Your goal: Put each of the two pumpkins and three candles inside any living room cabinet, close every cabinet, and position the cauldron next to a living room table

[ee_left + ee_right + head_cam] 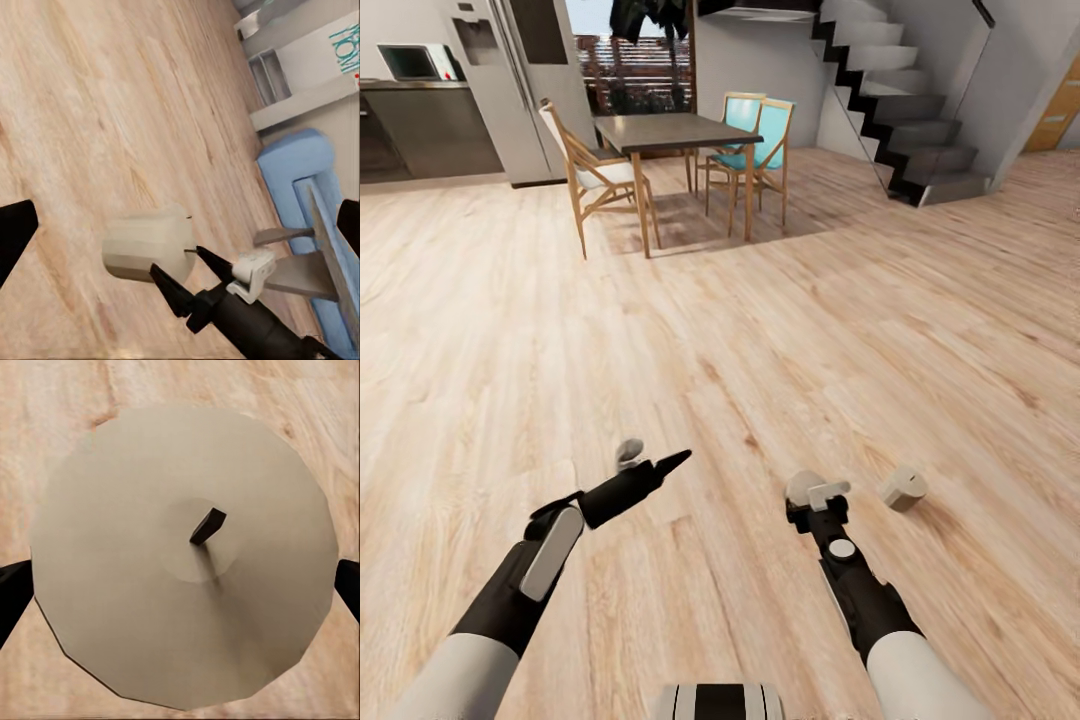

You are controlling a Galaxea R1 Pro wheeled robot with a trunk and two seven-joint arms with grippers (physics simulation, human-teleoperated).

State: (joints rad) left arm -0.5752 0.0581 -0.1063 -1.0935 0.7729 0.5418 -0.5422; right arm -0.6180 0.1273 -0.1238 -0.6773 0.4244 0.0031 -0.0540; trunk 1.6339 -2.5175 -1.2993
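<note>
Two candles lie on the floor: one candle [801, 486] under the right arm, and a second candle [903, 488] just beside it. There are two tools, the left tool [670, 463] and the right tool [815, 505]. Far behind stands one table [672, 130] with three chairs around it: one pale-seated chair [592, 172] and two teal chairs [760, 135]. One refrigerator [525, 80], one microwave [415, 62] and one staircase [905, 120] can be counted also.

A pale beige stubby cylindrical candle [903, 488] stands upright on the light wood floor. A second pale candle [184, 556] with a short dark wick stands upright on the floor.
</note>
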